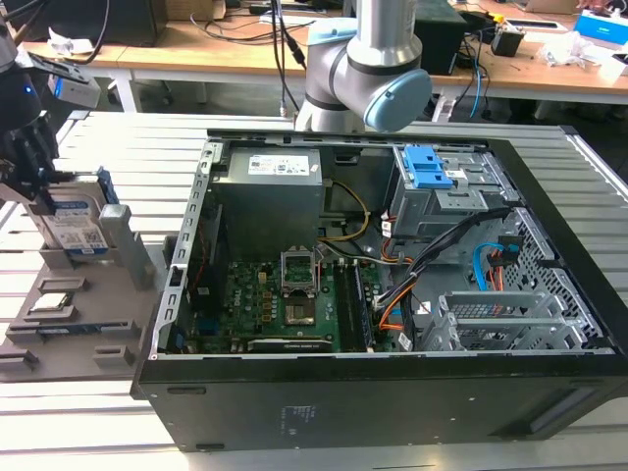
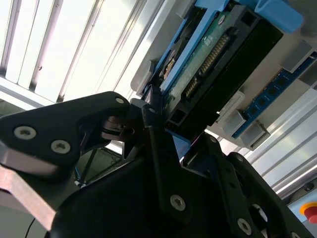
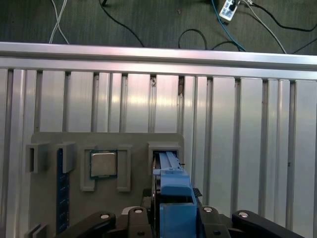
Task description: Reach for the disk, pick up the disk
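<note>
Now, fingers snug on the disk: label in exterior view, circuit board in second wrist view.

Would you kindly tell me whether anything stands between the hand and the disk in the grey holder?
Nothing visible does. The hand is right at the disk, which stands on edge in a slot of the grey holder; both wrist views show no object between them.

Hand at disk, upright in grey fixture, ext. view's left.
</note>
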Controlling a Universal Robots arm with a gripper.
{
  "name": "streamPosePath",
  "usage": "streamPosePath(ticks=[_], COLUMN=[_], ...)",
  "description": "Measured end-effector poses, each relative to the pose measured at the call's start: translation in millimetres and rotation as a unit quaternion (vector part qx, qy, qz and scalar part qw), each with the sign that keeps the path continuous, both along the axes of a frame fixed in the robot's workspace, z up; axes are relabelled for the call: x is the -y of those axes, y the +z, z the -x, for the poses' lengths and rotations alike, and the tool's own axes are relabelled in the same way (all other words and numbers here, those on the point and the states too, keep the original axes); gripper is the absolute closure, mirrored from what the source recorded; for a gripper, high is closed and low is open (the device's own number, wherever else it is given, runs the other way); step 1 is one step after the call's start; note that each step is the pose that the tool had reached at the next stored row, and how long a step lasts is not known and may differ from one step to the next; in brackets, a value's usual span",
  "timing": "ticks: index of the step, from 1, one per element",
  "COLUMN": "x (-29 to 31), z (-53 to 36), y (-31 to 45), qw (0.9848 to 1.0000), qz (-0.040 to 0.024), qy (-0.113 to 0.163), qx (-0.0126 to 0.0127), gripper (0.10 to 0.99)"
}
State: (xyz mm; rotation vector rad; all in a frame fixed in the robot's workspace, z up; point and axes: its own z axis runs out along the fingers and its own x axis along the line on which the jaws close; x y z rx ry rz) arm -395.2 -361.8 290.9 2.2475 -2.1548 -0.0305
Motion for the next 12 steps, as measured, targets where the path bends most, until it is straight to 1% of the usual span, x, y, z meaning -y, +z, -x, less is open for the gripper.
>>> streamPosePath(ticks=[12], x=[0.0], z=[-0.1], y=[6.4], qw=[1.0000], qz=[0.0000], qy=[0.000], qx=[0.0000], gripper=[0.718])
